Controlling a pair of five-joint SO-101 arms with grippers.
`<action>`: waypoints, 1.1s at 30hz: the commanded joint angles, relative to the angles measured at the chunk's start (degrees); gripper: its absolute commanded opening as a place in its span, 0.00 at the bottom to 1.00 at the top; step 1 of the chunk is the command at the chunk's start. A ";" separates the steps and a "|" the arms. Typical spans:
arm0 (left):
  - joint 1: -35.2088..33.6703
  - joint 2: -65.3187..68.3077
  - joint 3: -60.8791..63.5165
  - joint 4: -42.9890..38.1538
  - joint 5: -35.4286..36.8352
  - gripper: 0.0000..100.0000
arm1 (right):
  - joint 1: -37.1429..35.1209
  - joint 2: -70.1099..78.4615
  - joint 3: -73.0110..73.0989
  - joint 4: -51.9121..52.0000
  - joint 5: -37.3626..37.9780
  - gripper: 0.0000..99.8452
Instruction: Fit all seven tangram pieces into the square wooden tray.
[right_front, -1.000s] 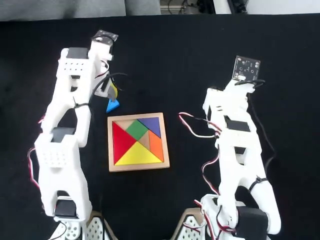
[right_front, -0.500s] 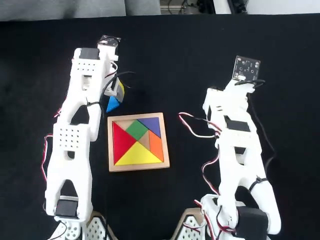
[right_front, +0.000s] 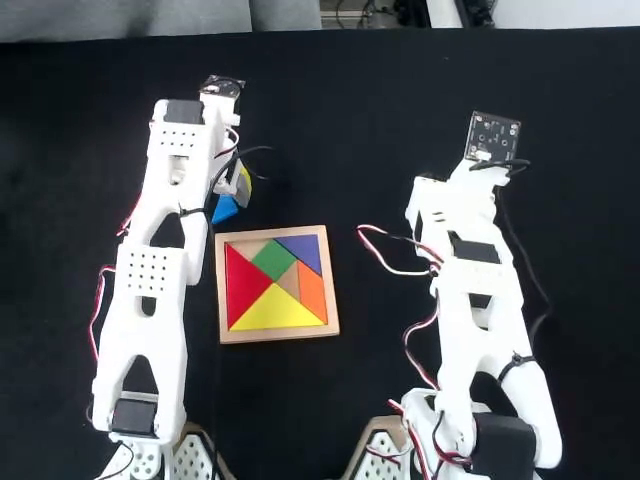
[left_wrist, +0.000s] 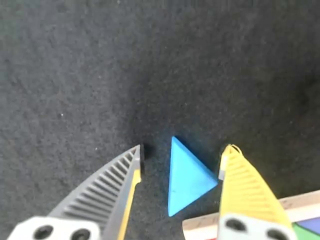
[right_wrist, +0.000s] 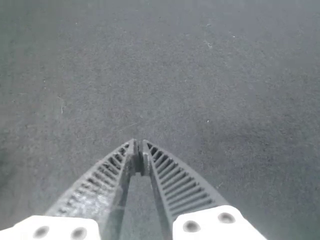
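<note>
Fingers (left_wrist: 115, 185) of left gripper (left_wrist: 181, 152) spread around blue triangle (left_wrist: 187, 177), tray (left_wrist: 200, 227) mostly cut off, right gripper (right_wrist: 139, 150) clenched.

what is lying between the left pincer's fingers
The blue triangle, flat on the black cloth between the left pincer's open fingers, as the left wrist view shows.

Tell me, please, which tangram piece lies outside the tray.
The light blue triangle, lying within the open left gripper; the other pieces sit inside the tray.
</note>
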 joint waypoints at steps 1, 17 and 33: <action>0.92 0.18 -2.86 0.18 0.62 0.26 | -0.70 0.04 -0.48 -0.97 0.62 0.01; 1.54 0.35 -2.33 2.11 -1.85 0.25 | -0.70 0.04 -0.31 -0.88 0.62 0.01; 1.54 0.35 -2.15 3.43 -2.29 0.25 | -0.62 0.04 -0.40 -0.88 0.62 0.01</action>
